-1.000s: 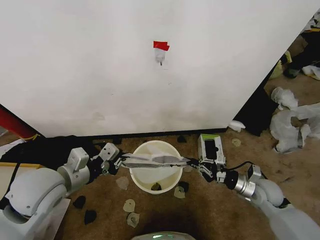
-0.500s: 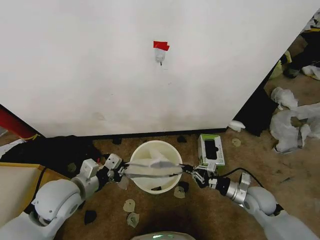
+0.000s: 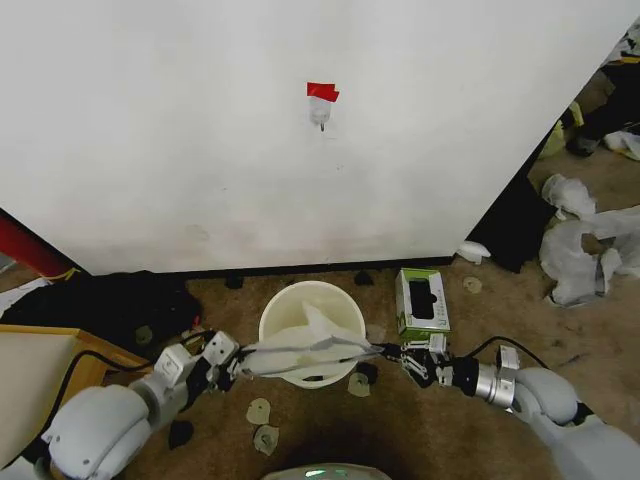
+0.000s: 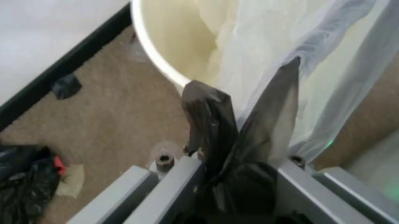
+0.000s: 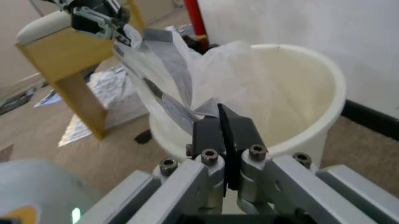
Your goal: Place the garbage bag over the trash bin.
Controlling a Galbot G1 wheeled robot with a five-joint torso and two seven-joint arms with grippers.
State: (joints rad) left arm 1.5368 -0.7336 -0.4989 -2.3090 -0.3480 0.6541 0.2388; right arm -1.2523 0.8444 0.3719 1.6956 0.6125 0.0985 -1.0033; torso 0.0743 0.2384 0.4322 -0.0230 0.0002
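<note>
- The round cream-white plastic trash bin (image 3: 310,330) stands on the brown carpet floor (image 3: 400,420) near the white wall (image 3: 300,150).
- The thin translucent white garbage bag (image 3: 305,350) is stretched across the bin's near rim, part of it hanging inside.
- The left tool (image 3: 232,366) is clamped on the bag's left edge.
- The right tool (image 3: 392,353) is clamped on its right edge.

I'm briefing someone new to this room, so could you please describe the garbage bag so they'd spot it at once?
Below the white wall, on the brown floor, stands a cream bin. Across its near rim stretches the garbage bag, pinched between the left gripper and right gripper. It is thin and translucent, like the sheeting heaps at right.
</note>
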